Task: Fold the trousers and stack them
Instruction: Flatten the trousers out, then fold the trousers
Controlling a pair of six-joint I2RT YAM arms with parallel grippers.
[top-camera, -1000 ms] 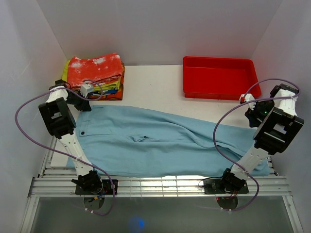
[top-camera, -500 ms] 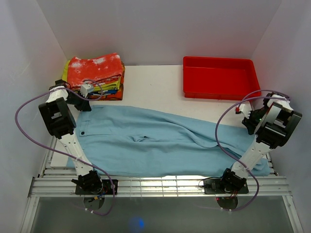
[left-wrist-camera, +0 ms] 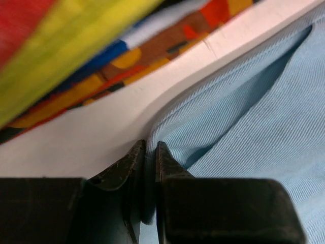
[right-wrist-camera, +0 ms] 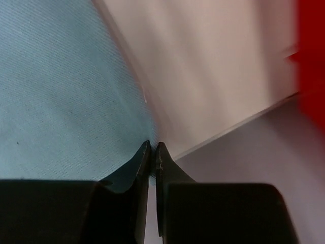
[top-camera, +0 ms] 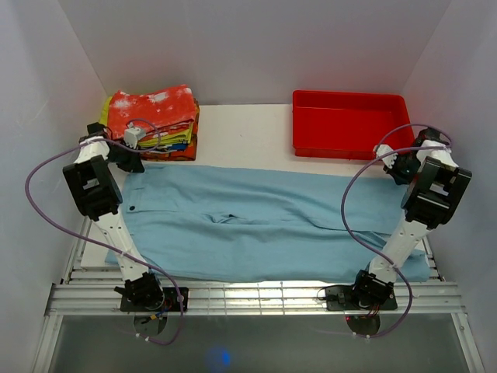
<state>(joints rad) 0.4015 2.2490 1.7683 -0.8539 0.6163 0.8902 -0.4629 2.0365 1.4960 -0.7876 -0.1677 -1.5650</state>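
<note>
Left pincer (left-wrist-camera: pixel 150 152) is clamped on the trousers (top-camera: pixel 256 221). In its wrist view a fold of blue cloth sits between the two tips, right at the waist-end corner. That's at the upper left of the overhead frame, just beside the folded stack (top-camera: pixel 151 120).

Right pincer (right-wrist-camera: pixel 153 147) is closed too, tips together on the very edge of the cloth at the far leg end, right side of the overhead frame, near the red tray (top-camera: pixel 349 124). Thin bite; I read it as a grip on the hem.

Trousers lie flat across the middle of the table (top-camera: pixel 241 132), waist to the left, legs running right, far edge stretched in a fairly straight line between the two pincers.

Step, as I judge it: both far corners are gripped and the lengthwise fold hasn't begun. The next move calls for both arms to lift together and carry the far edge toward the bottom of the frame, laying it on the near edge. Keep tension even, or the thin right-hand bite could slip.

Hard to see:
- How much cloth the right tips actually hold; that wrist view is soft.
- Near edge of the trousers, partly behind both arms at the bottom of the frame.
- Lower layers of the stack, only slivers showing.
</note>
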